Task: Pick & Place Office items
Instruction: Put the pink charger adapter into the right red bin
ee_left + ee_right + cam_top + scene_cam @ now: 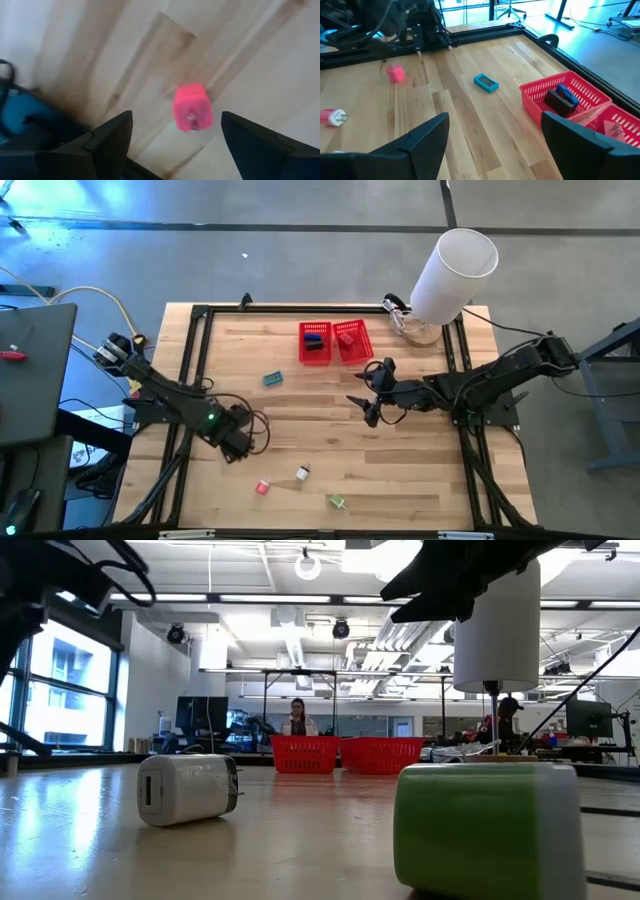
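Observation:
My left gripper point(243, 445) hovers open over the table's left half. In the left wrist view point(176, 120) its fingers stand on either side of a pink cube point(192, 107) that lies on the wood beyond them, untouched. My right gripper point(362, 402) is open above the table's middle point(495, 120). A teal item point(272, 378) point(486, 83) lies flat between the arms. A red-white plug point(263, 487), a whitish item point(302, 473) point(188, 788) and a green one point(337, 502) point(487, 825) lie near the front edge. A black rectangle point(559, 101) sits in one red basket.
Two red mesh baskets point(315, 342) point(352, 340) stand side by side at the far middle of the table. A big white cylinder point(452, 272) rises at the far right corner. A black frame point(200, 315) borders the tabletop. People show in the room behind.

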{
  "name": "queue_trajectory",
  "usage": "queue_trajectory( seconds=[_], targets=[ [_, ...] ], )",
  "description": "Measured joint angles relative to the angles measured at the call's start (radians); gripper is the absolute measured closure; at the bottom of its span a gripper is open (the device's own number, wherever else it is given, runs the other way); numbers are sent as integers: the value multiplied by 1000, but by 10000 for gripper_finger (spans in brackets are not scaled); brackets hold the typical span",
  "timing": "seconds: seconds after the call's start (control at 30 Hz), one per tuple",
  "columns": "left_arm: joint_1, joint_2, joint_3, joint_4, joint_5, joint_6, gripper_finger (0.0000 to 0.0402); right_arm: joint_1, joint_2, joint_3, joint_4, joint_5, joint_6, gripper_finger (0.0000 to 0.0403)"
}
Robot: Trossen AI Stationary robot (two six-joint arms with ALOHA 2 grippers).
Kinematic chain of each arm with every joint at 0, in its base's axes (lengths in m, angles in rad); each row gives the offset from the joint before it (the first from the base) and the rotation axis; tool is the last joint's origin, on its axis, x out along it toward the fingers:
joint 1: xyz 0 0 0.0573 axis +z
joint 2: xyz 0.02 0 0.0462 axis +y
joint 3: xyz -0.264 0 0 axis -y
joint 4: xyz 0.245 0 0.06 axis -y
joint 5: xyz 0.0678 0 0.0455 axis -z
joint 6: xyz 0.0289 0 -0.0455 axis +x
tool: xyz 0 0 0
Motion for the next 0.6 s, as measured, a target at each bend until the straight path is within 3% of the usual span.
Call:
queue_trajectory(
  seconds=[0.6],
  targets=[
    [-14, 0, -154, 218, 75, -57, 109, 0, 0, 0, 0, 0, 1, 99]
  ],
)
